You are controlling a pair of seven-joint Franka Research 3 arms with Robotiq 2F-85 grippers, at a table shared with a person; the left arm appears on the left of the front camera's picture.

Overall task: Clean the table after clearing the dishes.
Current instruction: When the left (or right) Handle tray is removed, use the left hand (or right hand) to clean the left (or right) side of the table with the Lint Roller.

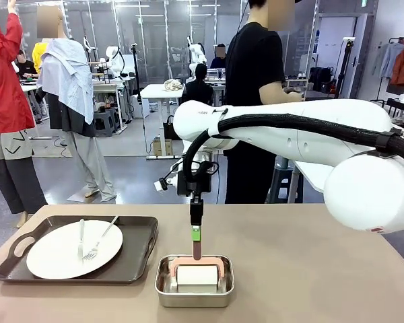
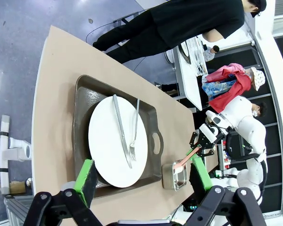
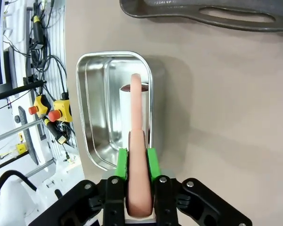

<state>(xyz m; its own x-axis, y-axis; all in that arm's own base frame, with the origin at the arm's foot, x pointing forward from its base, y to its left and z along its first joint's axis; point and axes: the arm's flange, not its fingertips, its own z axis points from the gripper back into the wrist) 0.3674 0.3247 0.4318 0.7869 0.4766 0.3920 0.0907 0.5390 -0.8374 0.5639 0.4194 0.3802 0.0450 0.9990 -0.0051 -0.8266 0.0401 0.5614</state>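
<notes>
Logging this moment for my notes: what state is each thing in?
Right pincer: shut on the pink-handled tool.
Left pincer: open, empty.
Pink-handled tool: upright, white end in the steel pan.
Plate: on the tray, two utensils on it.
Steel pan: on the table.

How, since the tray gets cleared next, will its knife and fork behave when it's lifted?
The knife and fork lie loose on the smooth plate, so they'd probably slide if tilted. The plate rests unsecured in the tray and may shift. The tray looks rigid, with handles, so likely lifts level.
</notes>
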